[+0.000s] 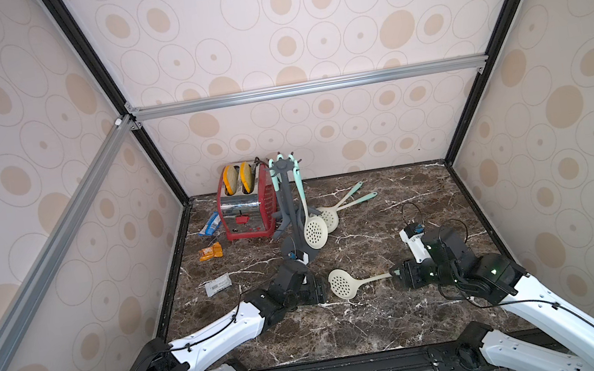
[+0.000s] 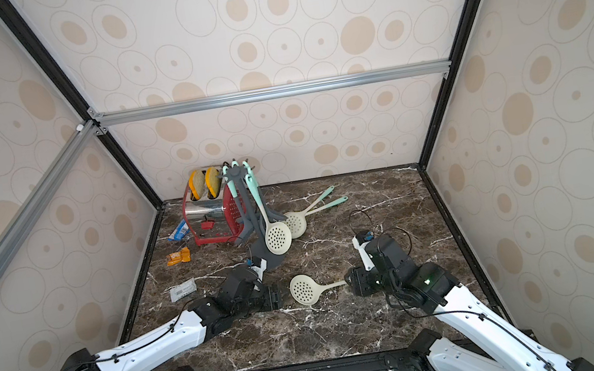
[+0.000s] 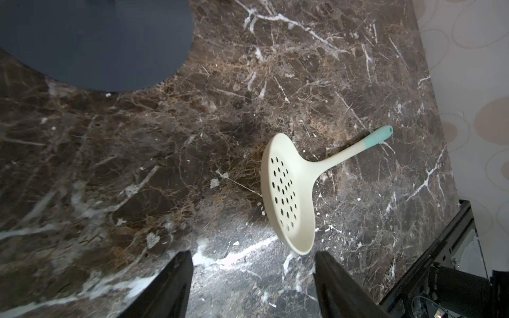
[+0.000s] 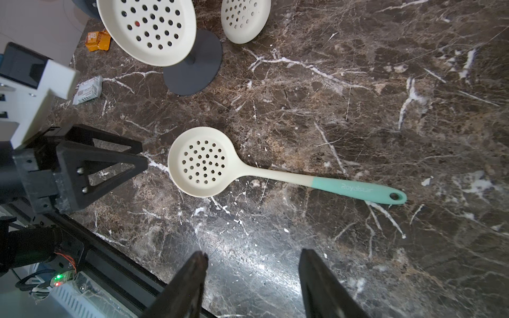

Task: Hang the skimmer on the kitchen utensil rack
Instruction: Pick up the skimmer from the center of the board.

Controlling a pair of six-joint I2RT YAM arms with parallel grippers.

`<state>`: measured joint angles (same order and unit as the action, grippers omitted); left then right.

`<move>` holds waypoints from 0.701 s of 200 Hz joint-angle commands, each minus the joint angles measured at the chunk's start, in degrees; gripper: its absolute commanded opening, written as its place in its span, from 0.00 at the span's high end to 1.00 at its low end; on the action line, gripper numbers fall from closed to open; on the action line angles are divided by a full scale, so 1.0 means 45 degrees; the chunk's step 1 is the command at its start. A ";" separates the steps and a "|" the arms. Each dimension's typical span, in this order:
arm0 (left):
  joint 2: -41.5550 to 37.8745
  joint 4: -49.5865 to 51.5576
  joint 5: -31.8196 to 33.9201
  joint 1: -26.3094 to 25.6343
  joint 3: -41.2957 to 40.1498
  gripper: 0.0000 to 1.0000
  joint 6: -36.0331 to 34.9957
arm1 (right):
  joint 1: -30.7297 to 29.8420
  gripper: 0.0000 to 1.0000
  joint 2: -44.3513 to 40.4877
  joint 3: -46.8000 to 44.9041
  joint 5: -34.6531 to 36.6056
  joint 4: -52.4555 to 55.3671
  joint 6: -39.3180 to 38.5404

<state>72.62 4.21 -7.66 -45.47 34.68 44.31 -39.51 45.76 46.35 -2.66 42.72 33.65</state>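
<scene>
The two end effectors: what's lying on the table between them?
One cream skimmer with a teal handle lies flat on the marble table, ungripped, bowl toward the left end effector, handle toward the right end effector; both top views show it.

A skimmer (image 1: 345, 283) lies flat on the counter (image 1: 388, 324) towards the front, bowl to the left and handle to the right, between the two arms. The left arm's jaws are just beside the bowl and the right arm's jaws are over the handle end. Behind the skimmer stands the kitchen utensil rack (image 1: 282, 168), with a second skimmer (image 1: 314, 232) hanging on its right side. A toaster (image 1: 247, 212) sits behind and left of the rack. Just right of the rack, two more skimmers (image 1: 332, 216) lie together. Three packets (image 1: 210, 252) lie along the counter's left edge.
</scene>
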 commanded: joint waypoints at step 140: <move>0.2669 -0.1232 -0.1203 -0.0246 0.1431 1.00 0.0666 | 0.0049 0.39 -0.1639 0.0723 0.3245 0.2810 0.0665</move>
<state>88.97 -3.05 -13.96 -46.17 40.64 46.24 -39.51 40.01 47.44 5.26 51.18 34.61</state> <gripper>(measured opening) 0.089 0.595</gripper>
